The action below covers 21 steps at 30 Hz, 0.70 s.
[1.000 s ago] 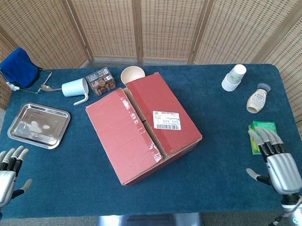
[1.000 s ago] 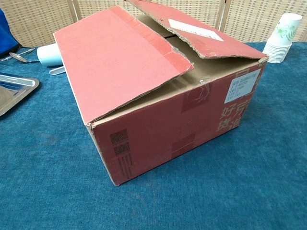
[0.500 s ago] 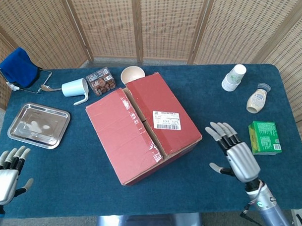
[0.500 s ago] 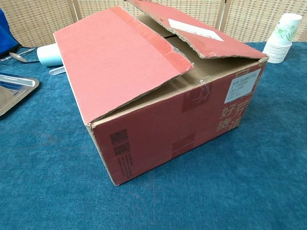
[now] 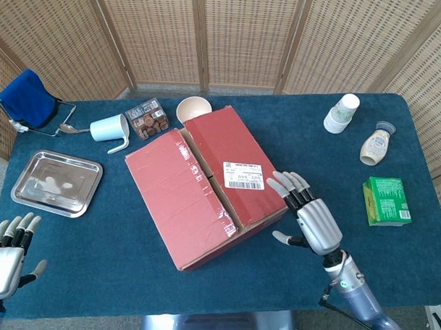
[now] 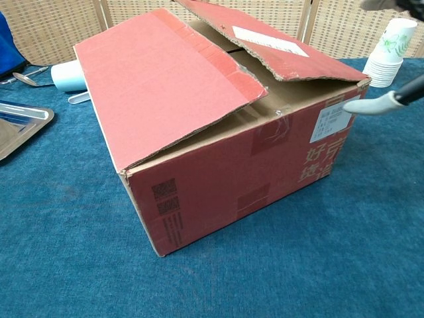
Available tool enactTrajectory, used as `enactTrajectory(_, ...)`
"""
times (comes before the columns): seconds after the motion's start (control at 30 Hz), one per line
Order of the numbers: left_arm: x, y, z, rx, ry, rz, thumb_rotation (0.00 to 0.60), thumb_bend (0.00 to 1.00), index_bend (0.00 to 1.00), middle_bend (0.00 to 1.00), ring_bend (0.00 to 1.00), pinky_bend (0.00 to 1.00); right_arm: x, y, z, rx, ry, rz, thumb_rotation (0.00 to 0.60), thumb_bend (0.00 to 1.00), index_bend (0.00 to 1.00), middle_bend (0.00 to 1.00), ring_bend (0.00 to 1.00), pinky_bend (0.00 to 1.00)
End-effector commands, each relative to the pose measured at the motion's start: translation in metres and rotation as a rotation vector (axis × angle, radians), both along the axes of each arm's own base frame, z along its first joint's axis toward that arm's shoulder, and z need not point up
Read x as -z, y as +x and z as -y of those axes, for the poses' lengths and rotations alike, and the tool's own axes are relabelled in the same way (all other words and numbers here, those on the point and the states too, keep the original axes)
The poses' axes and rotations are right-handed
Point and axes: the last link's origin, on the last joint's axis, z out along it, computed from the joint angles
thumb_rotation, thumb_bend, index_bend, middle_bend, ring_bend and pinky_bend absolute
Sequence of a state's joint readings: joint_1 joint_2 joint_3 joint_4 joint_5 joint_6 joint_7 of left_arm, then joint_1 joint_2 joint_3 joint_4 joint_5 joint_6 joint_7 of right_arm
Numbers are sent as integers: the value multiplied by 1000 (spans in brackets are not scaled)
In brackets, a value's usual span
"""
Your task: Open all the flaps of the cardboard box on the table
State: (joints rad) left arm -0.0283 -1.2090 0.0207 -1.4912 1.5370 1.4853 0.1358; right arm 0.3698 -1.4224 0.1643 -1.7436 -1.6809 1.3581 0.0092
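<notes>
- Red corrugated box sits mid-table, its two top flaps down, the right one slightly lifted with a torn, wavy edge
- Right hand hovers at the box's right corner, fingers spread, holding nothing
- Left hand waits wide at the near left table edge, empty
- Risk: smooth fingers may slip on slick card, or a hard pull may tear the flap or drag the light box across the blue cloth

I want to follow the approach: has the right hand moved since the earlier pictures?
Yes. The right hand has moved left, away from the green box, to the cardboard box.
</notes>
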Motion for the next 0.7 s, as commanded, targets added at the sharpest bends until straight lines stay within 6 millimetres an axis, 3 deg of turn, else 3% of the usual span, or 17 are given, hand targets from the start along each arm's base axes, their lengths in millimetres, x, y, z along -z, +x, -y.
enactTrajectory(0.03, -1, 0, 0, -1, 4, 1, 600, 133, 40, 0, 0, 0, 4, 3, 6, 1, 1, 1, 600, 64, 0, 0, 0, 0)
enactTrajectory(0.7, 0, -6, -3, -28, 2, -1, 600, 134, 39, 0, 0, 0, 31, 24, 33, 24, -5, 119, 600, 67, 0, 0, 0, 0)
